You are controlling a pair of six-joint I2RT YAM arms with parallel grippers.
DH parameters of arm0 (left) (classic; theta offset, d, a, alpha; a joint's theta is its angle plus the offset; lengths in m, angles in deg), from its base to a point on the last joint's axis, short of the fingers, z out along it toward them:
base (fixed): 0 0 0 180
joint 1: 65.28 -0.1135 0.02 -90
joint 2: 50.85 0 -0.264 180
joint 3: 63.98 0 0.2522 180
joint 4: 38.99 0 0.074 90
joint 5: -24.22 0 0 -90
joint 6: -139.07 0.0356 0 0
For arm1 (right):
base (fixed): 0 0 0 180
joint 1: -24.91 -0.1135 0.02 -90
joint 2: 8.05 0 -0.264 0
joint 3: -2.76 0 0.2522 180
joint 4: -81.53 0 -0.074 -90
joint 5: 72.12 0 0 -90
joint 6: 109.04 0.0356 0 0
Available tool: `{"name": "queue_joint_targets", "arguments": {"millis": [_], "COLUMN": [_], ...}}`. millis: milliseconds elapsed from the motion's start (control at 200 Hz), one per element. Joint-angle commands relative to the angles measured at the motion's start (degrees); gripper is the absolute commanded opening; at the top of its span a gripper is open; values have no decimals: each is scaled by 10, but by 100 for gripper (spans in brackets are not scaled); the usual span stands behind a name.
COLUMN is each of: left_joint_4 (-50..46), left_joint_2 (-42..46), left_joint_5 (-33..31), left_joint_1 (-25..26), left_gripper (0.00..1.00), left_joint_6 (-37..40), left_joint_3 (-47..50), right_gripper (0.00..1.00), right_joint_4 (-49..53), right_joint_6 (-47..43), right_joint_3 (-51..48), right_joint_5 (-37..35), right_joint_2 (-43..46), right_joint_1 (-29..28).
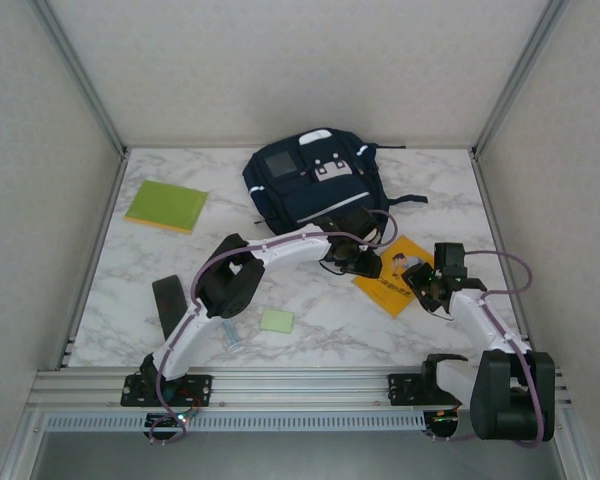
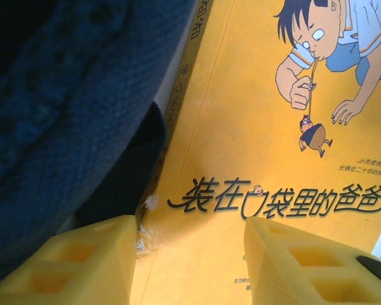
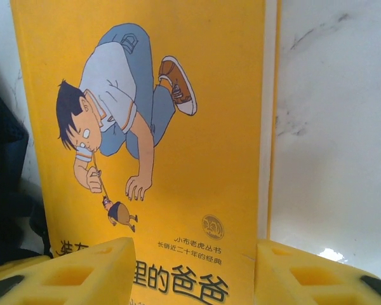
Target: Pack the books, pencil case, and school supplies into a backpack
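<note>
The orange-yellow book with a cartoon cover lies on the table just right of the navy backpack. My left gripper hovers low over its left end. In the left wrist view the gripper is open, one foam finger at the book's spine beside the backpack fabric, the other on the cover. My right gripper is over the book's right end. In the right wrist view it is open across the cover's right edge. The yellow-green book lies far left. The black pencil case lies near left.
A pale-green square pad and a thin translucent stick lie on the marble table near the front, between the arms. The enclosure's walls and metal posts border the table at left, back and right.
</note>
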Motion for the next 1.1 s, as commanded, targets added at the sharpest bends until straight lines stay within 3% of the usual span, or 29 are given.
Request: {"name": "queue_joint_targets", "arguments": {"millis": [0, 571, 811, 966, 1096], "left_joint_4": [-20, -25, -29, -32, -34], "left_joint_2": [-31, -37, -35, -24, 1], "left_joint_5": [25, 31, 30, 32, 36], "left_joint_1": [5, 3, 3, 0, -7], "left_gripper": [46, 45, 45, 45, 48], "left_joint_6": [3, -4, -4, -5, -7], "left_joint_3": [-10, -21, -23, -24, -24], "right_gripper": [51, 28, 17, 0, 0], "right_joint_4": [-64, -128, -121, -106, -95], "right_joint_6": [0, 6, -18, -47, -70], "right_joint_3": [-4, -8, 6, 19, 32], "right_joint_5": [67, 135, 118, 101, 104], "right_joint_2": [-22, -35, -70, -86, -87], "right_joint_1": [-5, -4, -5, -5, -5]}}
